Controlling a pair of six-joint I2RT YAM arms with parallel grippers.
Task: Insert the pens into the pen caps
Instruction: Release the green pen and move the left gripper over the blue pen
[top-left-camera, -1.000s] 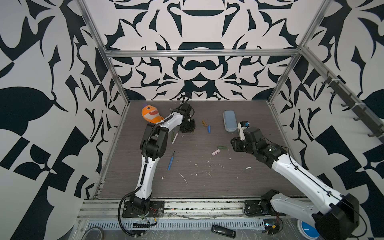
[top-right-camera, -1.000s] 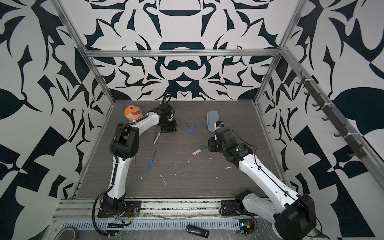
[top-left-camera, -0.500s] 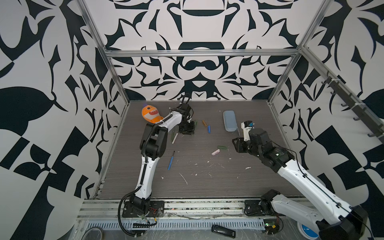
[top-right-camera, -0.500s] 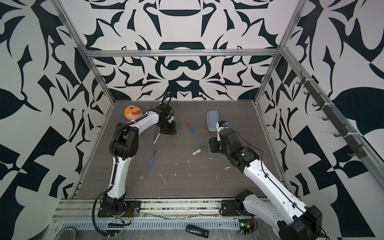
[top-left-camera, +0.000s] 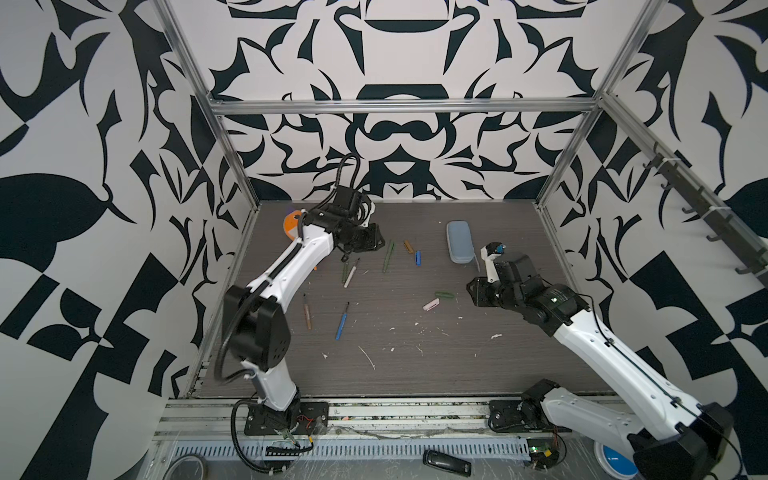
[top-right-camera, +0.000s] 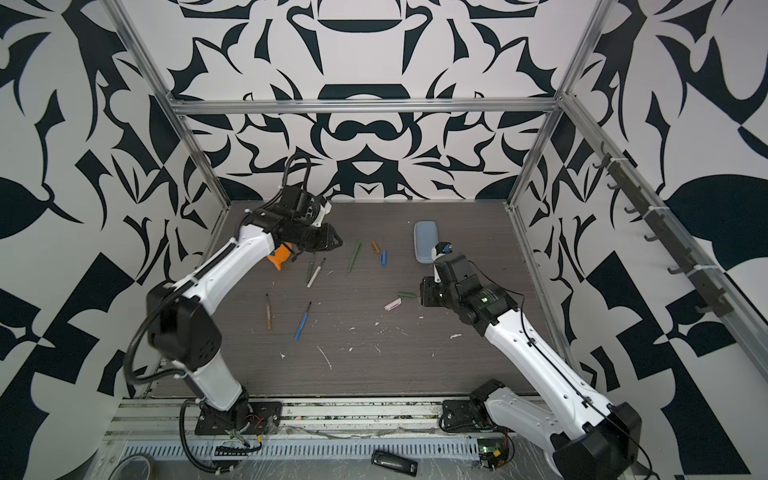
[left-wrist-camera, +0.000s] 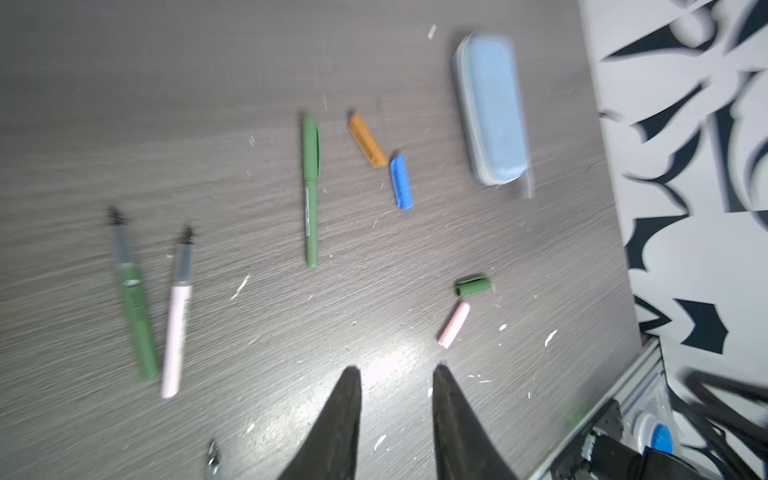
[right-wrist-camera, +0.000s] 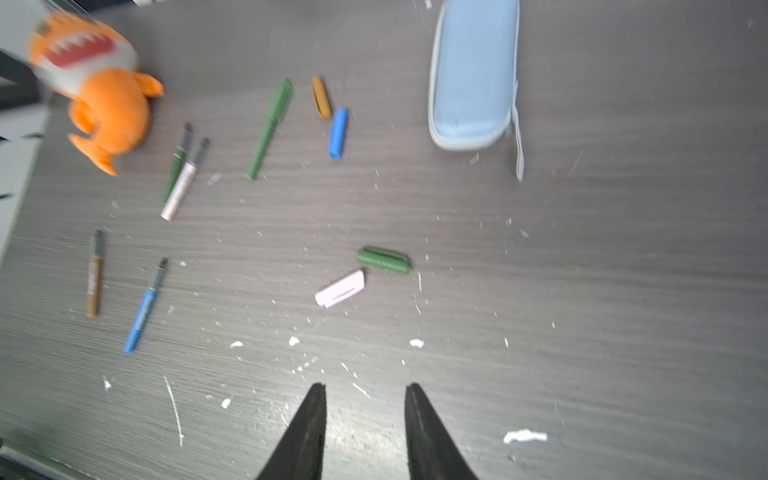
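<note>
The left gripper (left-wrist-camera: 395, 374) and the right gripper (right-wrist-camera: 365, 388) each hang above the table (top-left-camera: 415, 365), fingers apart with nothing between them. The pale blue case (left-wrist-camera: 490, 108) lies closed at the far right, its inside hidden; all pens and caps in view lie on the table outside it. One green pen (left-wrist-camera: 311, 191) at far centre carries its cap, with the orange-brown cap (left-wrist-camera: 368, 141) and blue cap (left-wrist-camera: 401, 183) just to its right. The bare green pen (left-wrist-camera: 133, 299) and white-pink pen (left-wrist-camera: 176, 316) lie side by side to its left, the orange-brown pen (right-wrist-camera: 94, 274) and blue pen (right-wrist-camera: 145, 307) nearer on the left, and the loose green cap (left-wrist-camera: 473, 286) and pink cap (left-wrist-camera: 454, 324) near the right gripper.
</note>
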